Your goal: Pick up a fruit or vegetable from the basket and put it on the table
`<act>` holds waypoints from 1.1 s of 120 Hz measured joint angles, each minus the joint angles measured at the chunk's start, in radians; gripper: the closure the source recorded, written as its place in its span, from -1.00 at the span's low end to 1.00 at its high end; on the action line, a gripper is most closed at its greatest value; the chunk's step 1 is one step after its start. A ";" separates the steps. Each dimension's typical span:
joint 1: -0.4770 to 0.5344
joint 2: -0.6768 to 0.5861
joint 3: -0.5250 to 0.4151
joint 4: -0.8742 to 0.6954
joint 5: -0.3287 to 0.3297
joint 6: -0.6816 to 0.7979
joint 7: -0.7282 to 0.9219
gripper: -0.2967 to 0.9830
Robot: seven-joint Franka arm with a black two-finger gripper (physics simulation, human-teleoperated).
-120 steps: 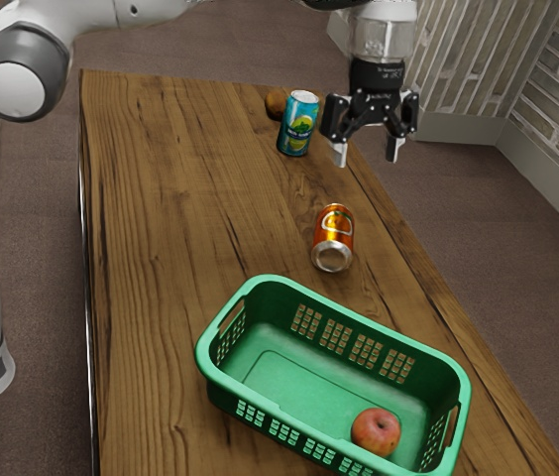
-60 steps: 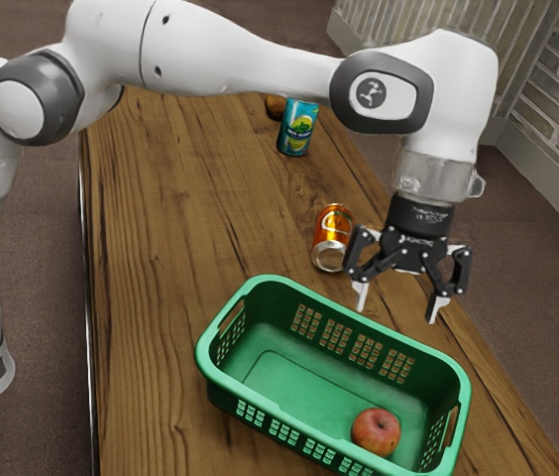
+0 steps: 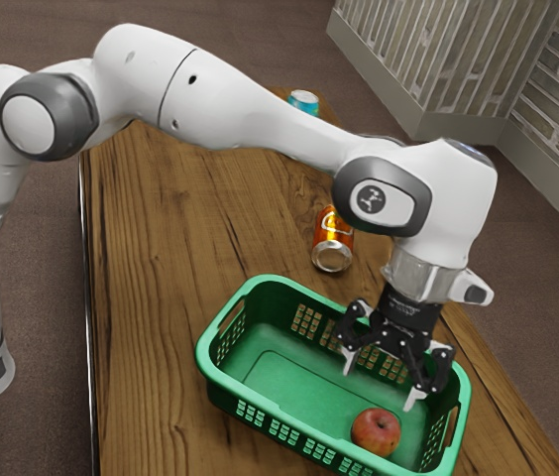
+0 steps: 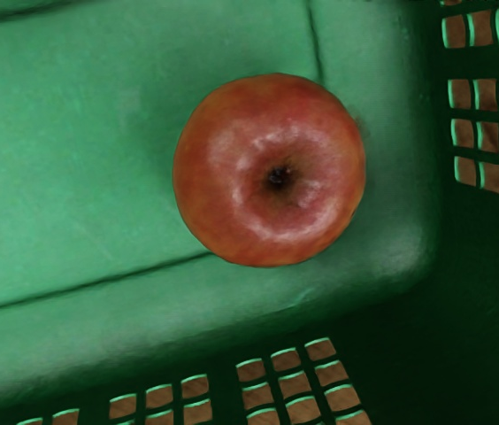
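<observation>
And here's your arm, arching high over the table (image 3: 151, 258) and bending down at the wrist, hand leaning slightly, fingers pointing into the basket (image 3: 301, 287)! Your gripper (image 3: 381, 382) stands wide open, fingers well parted, nothing between them. Just below the fingertips sits the apple (image 3: 376, 432), on the basket floor, its dimpled end facing up at your wrist camera. Over toward the exterior view's left from your gripper, outside the basket, lies an orange can (image 3: 333, 240).
</observation>
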 joint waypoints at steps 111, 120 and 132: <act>-0.020 0.117 0.071 -0.026 -0.108 0.123 0.396 -0.54; -0.019 0.123 0.071 -0.026 -0.108 0.128 0.409 -0.54; -0.018 0.127 0.071 -0.026 -0.110 0.136 0.424 -0.54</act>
